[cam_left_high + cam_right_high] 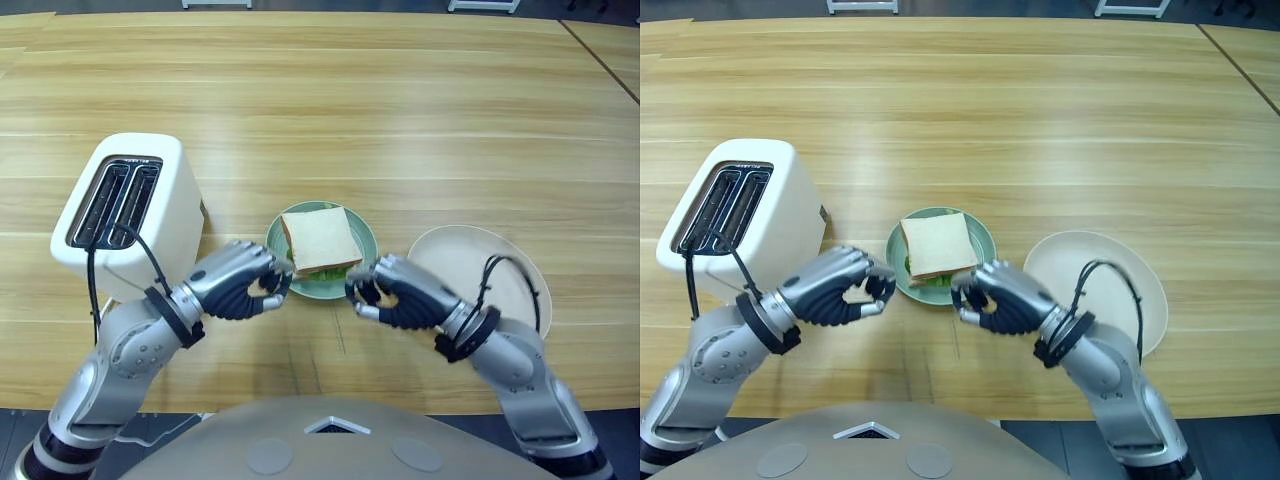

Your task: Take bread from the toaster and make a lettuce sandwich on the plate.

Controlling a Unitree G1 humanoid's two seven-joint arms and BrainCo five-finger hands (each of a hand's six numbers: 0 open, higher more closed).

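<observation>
left hand (238,281): curled, empty, beside plate (366,232)
right hand (398,294): curled, empty, opposite side
sandwich (320,238): on plate

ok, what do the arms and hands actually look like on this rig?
Both arms are rounded silver-grey shells with bulbous joints. Each wrist carries a black band, and a thin black cable loops out from it. The left hand and right hand match: silver-grey plates on top, dark underneath.
</observation>
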